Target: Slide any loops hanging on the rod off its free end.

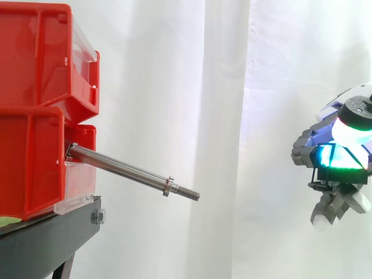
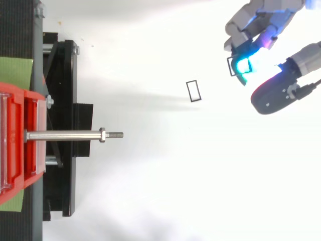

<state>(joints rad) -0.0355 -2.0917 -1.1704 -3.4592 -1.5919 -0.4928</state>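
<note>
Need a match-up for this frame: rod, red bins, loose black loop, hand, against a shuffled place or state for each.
Things:
1 rod
2 red bins
3 loose loop
4 hand

States:
A off to the right of the rod's free end, pinching a second loop
B stacked on the black stand
C bare, nothing hanging on it
D apart from both rod and hand

Pairs: 1-C, 2-B, 3-D, 4-A

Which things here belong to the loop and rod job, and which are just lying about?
Job:
rod, bare
robot hand, pinching one black loop
second loop, off the rod

Just there:
red bins
black stand
white curtain
</note>
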